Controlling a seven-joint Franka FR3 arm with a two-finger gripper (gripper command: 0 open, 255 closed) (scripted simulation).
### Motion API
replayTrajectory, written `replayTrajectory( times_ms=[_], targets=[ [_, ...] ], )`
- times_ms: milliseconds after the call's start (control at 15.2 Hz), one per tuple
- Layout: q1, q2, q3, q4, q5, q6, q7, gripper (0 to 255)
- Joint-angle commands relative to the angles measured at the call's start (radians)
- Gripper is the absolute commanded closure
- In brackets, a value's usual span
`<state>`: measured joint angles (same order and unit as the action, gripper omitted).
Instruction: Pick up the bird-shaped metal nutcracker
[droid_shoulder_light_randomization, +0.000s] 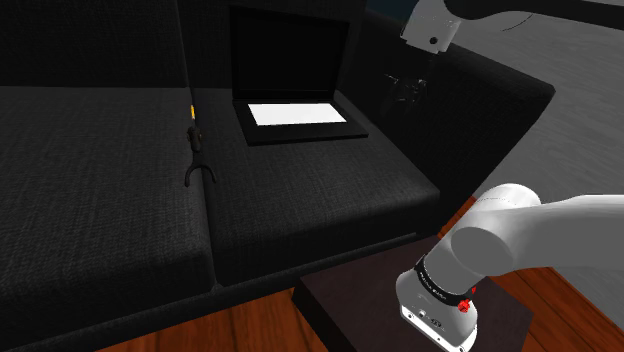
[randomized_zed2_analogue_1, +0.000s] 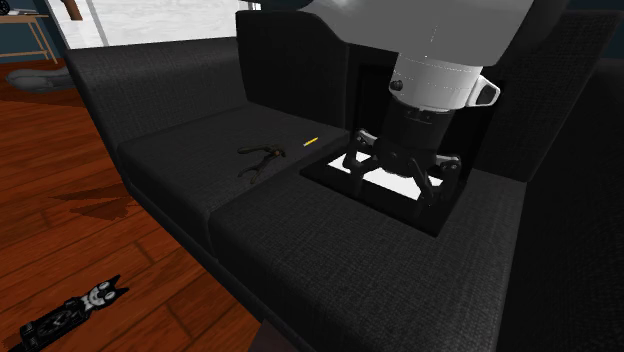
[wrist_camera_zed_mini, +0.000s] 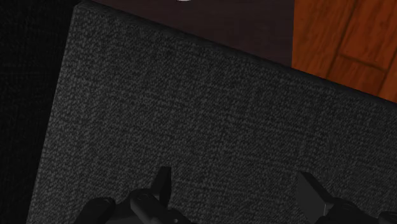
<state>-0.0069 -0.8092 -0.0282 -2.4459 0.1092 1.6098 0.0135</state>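
The nutcracker (droid_shoulder_light_randomization: 194, 152) is a thin dark metal piece with forked handles, lying on the seam between two black sofa seat cushions. It also lies on the seat to the left of the laptop in the second exterior view (randomized_zed2_analogue_1: 258, 158), with a small yellow bit (randomized_zed2_analogue_1: 311, 142) close by. My black gripper (droid_shoulder_light_randomization: 405, 90) hangs above the sofa's right end, well to the right of the nutcracker in the shoulder view. From the second exterior view the gripper (randomized_zed2_analogue_1: 400, 180) hovers over the laptop with its fingers spread. In the wrist view both fingertips (wrist_camera_zed_mini: 162, 186) stand apart over bare dark fabric, holding nothing.
An open laptop (droid_shoulder_light_randomization: 297, 115) with a white pad stands on the seat between gripper and nutcracker. The sofa's armrest (droid_shoulder_light_randomization: 500, 100) rises at the right. The dark stand (droid_shoulder_light_randomization: 340, 300) sits on wooden floor (wrist_camera_zed_mini: 343, 44). A cat-shaped black item (randomized_zed2_analogue_1: 75, 308) lies on the floor.
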Motion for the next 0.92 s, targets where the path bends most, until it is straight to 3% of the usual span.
replayTrajectory(
  times_ms=[0, 462, 858],
  targets=[
    [0.000, 0.000, 0.000, 0.000, 0.000, 0.000, 0.000, 0],
    [0.038, 0.147, 0.155, 0.071, 0.102, 0.088, 0.205, 0],
    [0.053, 0.317, 0.275, 0.185, 0.147, 0.159, 0.376, 0]
  ],
)
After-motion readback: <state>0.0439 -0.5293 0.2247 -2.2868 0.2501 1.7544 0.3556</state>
